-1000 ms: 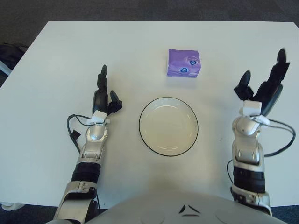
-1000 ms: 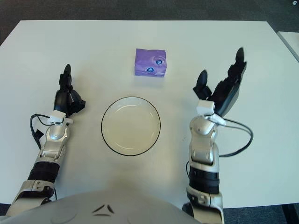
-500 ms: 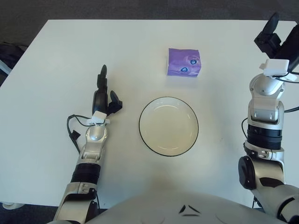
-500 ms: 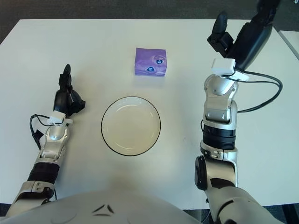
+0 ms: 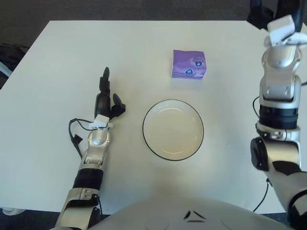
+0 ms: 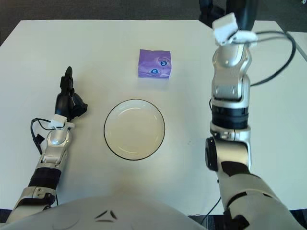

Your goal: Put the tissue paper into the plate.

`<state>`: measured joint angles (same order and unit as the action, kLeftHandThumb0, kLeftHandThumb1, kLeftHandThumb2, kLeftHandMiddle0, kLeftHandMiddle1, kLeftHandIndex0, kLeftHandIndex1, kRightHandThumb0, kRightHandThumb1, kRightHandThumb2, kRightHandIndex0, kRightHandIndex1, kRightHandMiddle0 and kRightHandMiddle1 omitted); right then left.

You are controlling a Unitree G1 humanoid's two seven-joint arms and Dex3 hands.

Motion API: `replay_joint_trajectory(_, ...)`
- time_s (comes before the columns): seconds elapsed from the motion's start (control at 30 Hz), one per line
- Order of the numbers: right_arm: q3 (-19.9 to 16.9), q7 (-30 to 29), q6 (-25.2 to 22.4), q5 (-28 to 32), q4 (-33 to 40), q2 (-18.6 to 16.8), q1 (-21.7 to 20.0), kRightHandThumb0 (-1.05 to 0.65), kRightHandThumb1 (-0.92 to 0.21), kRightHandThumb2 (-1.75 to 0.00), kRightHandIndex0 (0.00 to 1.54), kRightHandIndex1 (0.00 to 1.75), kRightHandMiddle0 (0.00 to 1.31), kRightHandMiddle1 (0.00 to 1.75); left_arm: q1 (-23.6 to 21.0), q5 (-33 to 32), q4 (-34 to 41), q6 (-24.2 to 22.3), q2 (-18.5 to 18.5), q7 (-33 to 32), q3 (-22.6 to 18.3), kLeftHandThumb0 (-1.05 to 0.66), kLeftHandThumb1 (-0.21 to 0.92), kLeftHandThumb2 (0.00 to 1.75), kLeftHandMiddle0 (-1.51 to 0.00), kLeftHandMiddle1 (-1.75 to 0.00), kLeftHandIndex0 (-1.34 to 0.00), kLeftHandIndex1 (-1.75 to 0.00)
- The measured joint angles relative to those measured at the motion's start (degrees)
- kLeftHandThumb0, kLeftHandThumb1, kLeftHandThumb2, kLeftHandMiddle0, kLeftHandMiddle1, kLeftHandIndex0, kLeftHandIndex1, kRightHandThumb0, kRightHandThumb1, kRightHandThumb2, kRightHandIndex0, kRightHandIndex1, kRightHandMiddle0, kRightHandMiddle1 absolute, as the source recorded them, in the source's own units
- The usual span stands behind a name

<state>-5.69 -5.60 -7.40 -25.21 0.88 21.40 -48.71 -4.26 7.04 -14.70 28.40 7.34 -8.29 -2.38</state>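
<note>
Tabletop (image 5: 57, 57) carries everything. My left hand (image 5: 104, 98) shows to the left of the plate (image 5: 173, 129), fingers loosely extended and holding nothing, idle because the tissue paper (image 5: 188, 63) sits nearer my other side. That purple pack lies beyond the plate, apart from its rim, untouched. My right hand (image 6: 225, 9) is raised at the far right, beyond and to the right of the pack (mostly cut off, so I cannot tell its fingers), presumably positioning to reach it.

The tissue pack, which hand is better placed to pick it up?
Probably the right hand: it is raised at the table's far side, above and beyond the tissue pack. The left hand shows beside the plate.
</note>
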Motion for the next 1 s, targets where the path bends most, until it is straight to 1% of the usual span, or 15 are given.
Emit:
replay_joint_trajectory(0.07,0.94,0.28,0.54,0.01,-3.64,0.22,-2.42,-0.9,-0.92,-0.8,0.03,0.01,0.0,0.0,0.0,-0.01,0.0,-0.12,0.03,0.0,-0.01,-0.89,0.92,1.21,-0.02,0.0,0.0,-0.15)
replay_joint_trajectory(0.27,3.78,-0.16,2.31,-0.28,-17.83,0.09,-8.5,-0.94,-0.92,-0.79,0.03,0.01,0.0,0.0,-0.26,0.02,0.62,-0.26,0.11,0.0,-0.03,-0.89,0.92,1.21,-0.02,0.0,0.0,-0.15)
replay_joint_trajectory(0.33,5.04,-0.16,3.8,-0.42,-23.21,0.17,-10.62,-0.96,-0.92,-0.79,0.03,0.01,0.0,0.0,-0.23,0.03,0.75,-0.32,0.11,0.0,-0.04,-0.89,0.92,1.21,-0.02,0.0,0.0,-0.15)
replay_joint_trajectory(0.4,6.51,0.26,6.26,-0.82,-28.11,0.57,-12.48,-0.98,-0.92,-0.79,0.03,0.01,0.02,0.01,-0.23,0.05,0.8,-0.45,0.12,0.0,-0.03,-0.89,0.92,1.21,-0.02,0.0,0.0,-0.15)
replay_joint_trajectory(0.47,9.17,0.9,10.19,-1.86,-33.48,1.61,-14.34,-1.01,-0.92,-0.81,0.03,0.01,0.03,0.02,-0.26,0.08,0.83,-0.61,0.1,0.0,-0.01,-0.89,0.92,1.21,-0.02,0.0,0.0,-0.15)
replay_joint_trajectory(0.53,12.34,0.95,14.35,-4.15,-38.74,2.68,-16.1,-1.03,-0.92,-0.84,0.03,0.01,0.02,0.02,-0.27,0.13,0.81,-0.89,0.08,0.0,-0.01,-0.89,0.92,1.2,-0.02,0.0,0.0,-0.15)
replay_joint_trajectory(0.6,15.66,0.5,17.6,-7.1,-43.73,3.54,-17.96,-1.04,-0.92,-0.86,0.03,0.01,0.02,0.02,-0.24,0.2,0.71,-1.42,0.08,0.0,0.01,-0.89,0.92,1.2,-0.02,0.0,0.0,-0.15)
replay_joint_trajectory(0.67,18.77,-0.21,19.7,-9.94,-48.36,4.06,-19.9,-1.04,-0.92,-0.88,0.02,0.0,0.01,0.01,-0.24,0.22,0.54,-1.82,0.06,-0.02,0.01,-0.89,0.92,1.2,-0.02,0.0,0.0,-0.16)
replay_joint_trajectory(0.73,21.28,-0.37,20.05,-12.23,-52.54,4.07,-21.95,-1.05,-0.92,-0.89,0.01,0.0,0.0,0.0,-0.22,0.35,0.48,-2.11,0.06,-0.09,0.01,-0.89,0.92,1.2,-0.02,0.0,0.0,-0.16)
replay_joint_trajectory(0.83,23.79,-0.48,19.95,-14.14,-56.94,3.83,-24.58,-1.05,-0.92,-0.91,0.0,0.0,0.0,0.0,-0.22,0.55,0.47,-2.38,0.04,-0.41,0.01,-0.89,0.92,1.19,-0.02,0.0,0.0,-0.17)
replay_joint_trajectory(1.0,26.48,0.09,19.97,-15.03,-61.06,3.6,-28.04,-1.05,-0.92,-0.9,0.0,0.0,0.0,0.0,-0.22,0.74,0.57,-2.63,-0.02,-0.92,0.02,-0.89,0.92,1.19,-0.02,0.0,0.0,-0.18)
